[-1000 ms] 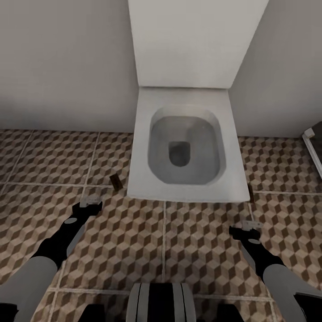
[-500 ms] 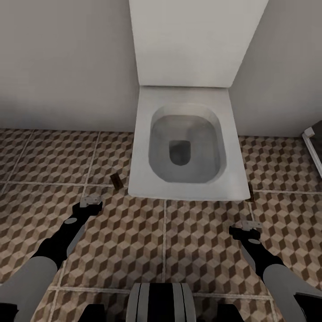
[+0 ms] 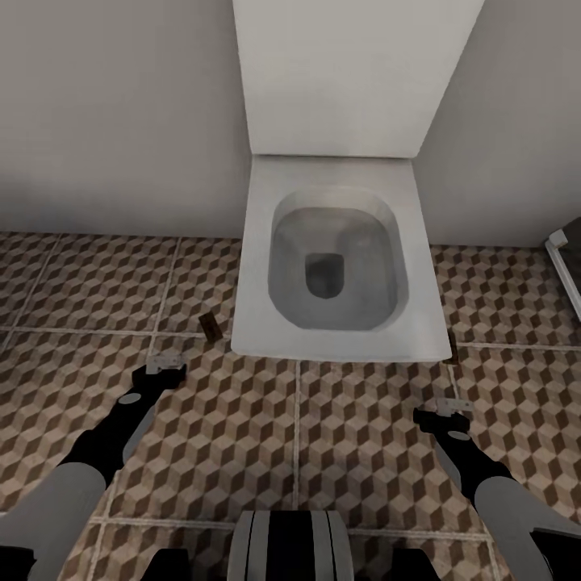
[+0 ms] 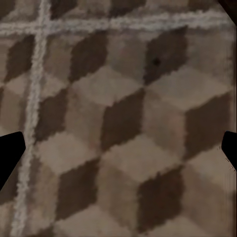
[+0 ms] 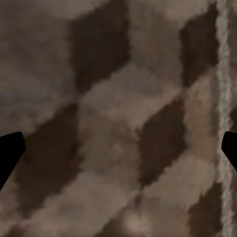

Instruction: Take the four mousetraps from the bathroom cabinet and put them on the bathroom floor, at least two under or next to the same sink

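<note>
Two small brown things, maybe mousetraps, lie on the floor by the toilet. Both grippers have fingers apart, empty. No sink yet.

A white toilet stands open against a pale wall, its raised lid leaning back above the bowl. To the right of the toilet, at the picture's edge, shows part of a dark, white-framed fixture.

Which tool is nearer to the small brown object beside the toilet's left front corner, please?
Left. The left tool hangs just short of the small brown object; the right tool is by the toilet's right front corner.
</note>
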